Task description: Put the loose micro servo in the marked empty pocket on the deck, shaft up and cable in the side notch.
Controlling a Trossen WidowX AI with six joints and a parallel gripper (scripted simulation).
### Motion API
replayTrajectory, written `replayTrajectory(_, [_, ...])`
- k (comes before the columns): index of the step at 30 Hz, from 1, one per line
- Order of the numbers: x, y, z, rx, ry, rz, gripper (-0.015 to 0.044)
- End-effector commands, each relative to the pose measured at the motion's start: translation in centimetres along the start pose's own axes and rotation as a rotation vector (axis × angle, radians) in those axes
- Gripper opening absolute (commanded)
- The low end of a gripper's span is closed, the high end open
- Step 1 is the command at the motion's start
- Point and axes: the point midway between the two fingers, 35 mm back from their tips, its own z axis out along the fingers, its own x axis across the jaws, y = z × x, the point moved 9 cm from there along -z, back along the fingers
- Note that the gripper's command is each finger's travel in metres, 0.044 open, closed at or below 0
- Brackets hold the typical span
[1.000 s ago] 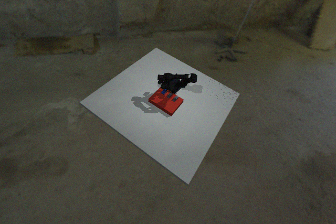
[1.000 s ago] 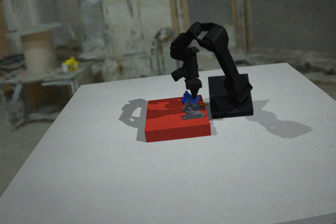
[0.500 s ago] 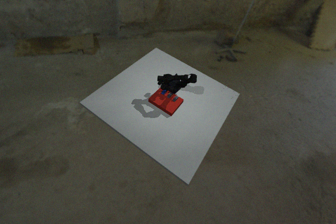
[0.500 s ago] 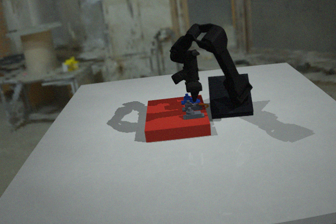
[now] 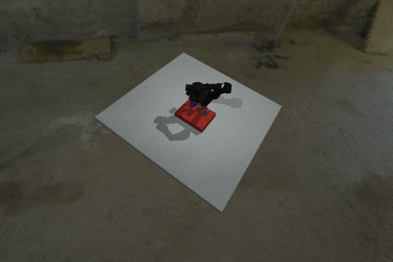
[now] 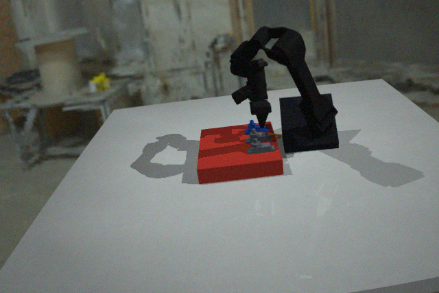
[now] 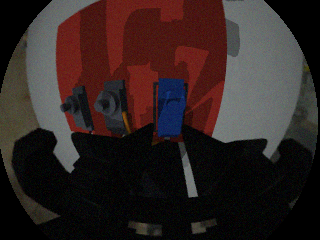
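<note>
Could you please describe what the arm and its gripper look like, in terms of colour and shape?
The arm is matte black all over, built of chunky, faceted links on a dark rectangular base block. The gripper is equally black and narrows to a pointed tip. No cables, labels or coloured markings show on it; the wrist view shows only a few pale slots on the dark gripper body.

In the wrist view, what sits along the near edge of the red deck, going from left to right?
Outer grey servo → second grey servo, with an orange cable beside it → blue micro servo, set down on the red deck just ahead of the gripper.
</note>
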Motion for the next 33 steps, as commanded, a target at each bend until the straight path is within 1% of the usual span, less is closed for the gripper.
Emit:
replayTrajectory(1, [0.1,-0.1,-2.3,-0.007,-0.011,-0.008,0.0187])
replayTrajectory(7, [0.0,0.0,-2.3,-0.007,-0.011,-0.008,0.0187])
replayTrajectory(10, [-0.1,0.8,-2.6,-0.010,-0.009,-0.002,0.0266])
replayTrajectory(16, [-0.5,5.2,-5.5,-0.010,-0.012,-0.006,0.0424])
replayTrajectory(17, [-0.5,6.0,-6.0,-0.010,-0.012,-0.007,0.0440])
replayTrajectory(24, [0.2,10.8,-8.9,-0.010,-0.012,-0.012,0.0440])
replayTrajectory(30, [0.3,10.9,-9.1,-0.013,-0.014,-0.010,0.0440])
replayTrajectory(33, [0.4,10.3,-10.8,-0.037,-0.033,0.007,0.0440])
